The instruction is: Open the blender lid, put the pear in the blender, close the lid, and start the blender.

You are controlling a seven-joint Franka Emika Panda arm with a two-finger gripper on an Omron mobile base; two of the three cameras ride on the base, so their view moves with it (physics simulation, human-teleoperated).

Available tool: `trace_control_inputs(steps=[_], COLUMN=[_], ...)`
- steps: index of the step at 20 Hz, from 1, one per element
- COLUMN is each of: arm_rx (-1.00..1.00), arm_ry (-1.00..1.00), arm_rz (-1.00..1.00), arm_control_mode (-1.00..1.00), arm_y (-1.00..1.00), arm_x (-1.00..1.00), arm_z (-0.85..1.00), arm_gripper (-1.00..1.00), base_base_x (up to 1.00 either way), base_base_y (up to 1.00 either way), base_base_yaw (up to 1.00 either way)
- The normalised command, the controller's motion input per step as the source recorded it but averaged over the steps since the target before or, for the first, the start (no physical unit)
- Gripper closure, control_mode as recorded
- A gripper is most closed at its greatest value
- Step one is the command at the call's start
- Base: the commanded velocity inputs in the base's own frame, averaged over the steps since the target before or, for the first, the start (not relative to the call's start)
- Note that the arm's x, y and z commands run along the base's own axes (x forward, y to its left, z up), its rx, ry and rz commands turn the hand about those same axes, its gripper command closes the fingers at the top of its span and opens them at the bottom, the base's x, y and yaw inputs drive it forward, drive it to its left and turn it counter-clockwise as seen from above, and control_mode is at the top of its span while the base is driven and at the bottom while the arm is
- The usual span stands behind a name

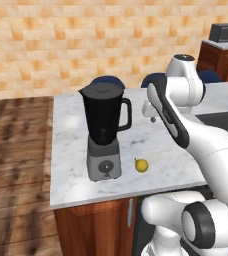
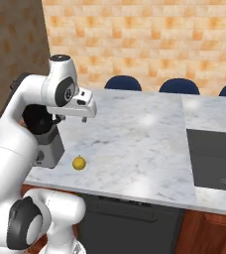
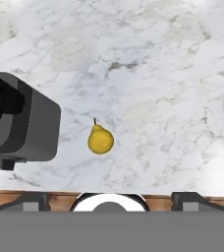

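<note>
The blender (image 1: pixel 104 134) stands on the marble counter (image 1: pixel 171 150) near its left front corner, a dark jar on a grey base with a round front knob (image 1: pixel 106 168). The black blender lid (image 1: pixel 103 90) sits on the jar's rim. The small yellow pear (image 1: pixel 141 165) (image 2: pixel 78 162) (image 3: pixel 100 139) lies on the counter just right of the base. My gripper (image 1: pixel 152 117) (image 2: pixel 84 118) (image 3: pixel 109 199) hangs high above the counter, pointing down, right of the blender. It is open and holds nothing. In the hand view the pear lies between the two finger tips, far below.
Blue chair backs (image 2: pixel 123 82) line the counter's far edge. A dark sink (image 2: pixel 214 158) is set into the counter at the right. The counter's front edge (image 1: pixel 126 196) runs close to the blender and pear. A microwave (image 1: pixel 225 32) stands far right.
</note>
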Motion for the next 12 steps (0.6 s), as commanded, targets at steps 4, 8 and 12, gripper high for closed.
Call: trace_control_inputs(steps=[4, 8, 12], arm_rx=[0.0, 0.0, 0.0], arm_ry=[0.0, 0.0, 0.0], arm_rz=[0.0, 0.0, 0.0], arm_control_mode=[1.0, 1.0, 1.0], arm_y=[0.0, 0.0, 0.0], arm_x=[0.0, 0.0, 0.0], arm_z=[0.0, 0.0, 0.0], arm_gripper=[-1.0, -1.0, -1.0], base_base_x=[0.38, 0.59, 0.37], base_base_y=[-0.39, -0.23, -0.44], base_base_yaw=[0.0, 0.03, 0.04])
